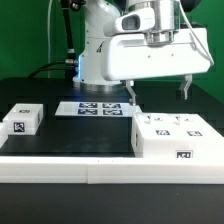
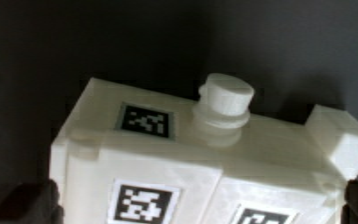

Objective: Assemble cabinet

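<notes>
The cabinet case [image 1: 176, 136] is a large white box with marker tags, lying on the black table at the exterior view's right. A small white tagged block [image 1: 22, 118] lies at the exterior view's left. My gripper [image 1: 158, 96] hangs open just above the case, its two fingers spread wide. In the wrist view the case [image 2: 176, 150] fills the lower part of the picture, with a short white round peg [image 2: 226, 100] and a small block-like lug [image 2: 345, 135] on it. My gripper [image 2: 190, 206] is open there, with a dark fingertip at each side of the case and nothing held.
The marker board [image 1: 90, 108] lies flat on the table between the small block and the robot's base. A long white border rail [image 1: 60, 166] runs along the table's near edge. The arm's white base [image 1: 100, 55] stands at the back.
</notes>
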